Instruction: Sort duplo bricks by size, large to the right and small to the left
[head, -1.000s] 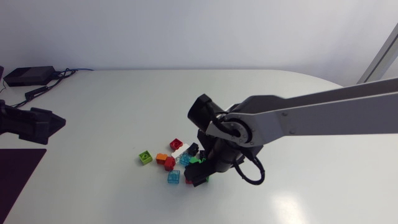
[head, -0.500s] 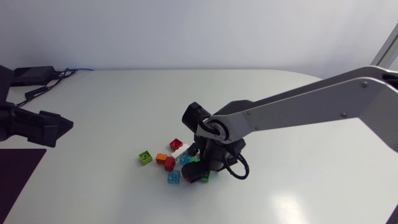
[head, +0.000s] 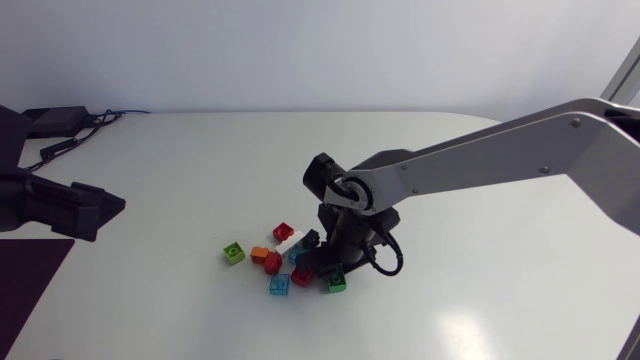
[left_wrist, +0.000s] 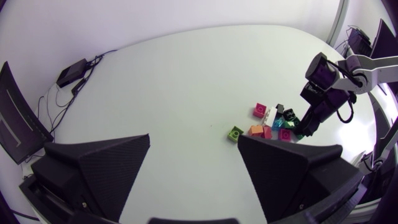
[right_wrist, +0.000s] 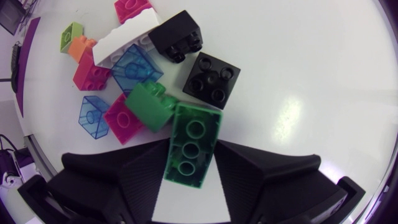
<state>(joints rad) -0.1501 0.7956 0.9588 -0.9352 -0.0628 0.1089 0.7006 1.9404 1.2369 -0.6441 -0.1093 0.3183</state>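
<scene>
Left wrist view: the left hand (left_wrist: 194, 140) hangs above the bench (left_wrist: 186, 74) with its fingers spread wide apart. The heap of bricks lies well ahead of it and off to its right.

In the right wrist view the right hand (right_wrist: 193, 144) is down at the heap and closed on a long green brick (right_wrist: 190, 152), a finger pressing each long side. The brick lies flat with its hollow underside up, and its far end pokes out past the fingertips.

Farthest out to this hand's left sit a lime brick (right_wrist: 71, 34) and an orange brick (right_wrist: 84, 46), with a small gap between them. Nearer on that side are a clear blue brick (right_wrist: 93, 115) and a pink brick (right_wrist: 124, 119), side by side. A small green brick (right_wrist: 149, 106) leans tilted against the pink one and against the long green brick's far corner. A white brick (right_wrist: 127, 37) lies farther ahead.

Just ahead of the fingertips sits a square black brick (right_wrist: 211, 78), studs up. Beyond it a second black brick (right_wrist: 177, 34) is tipped on its side against the white one.
</scene>
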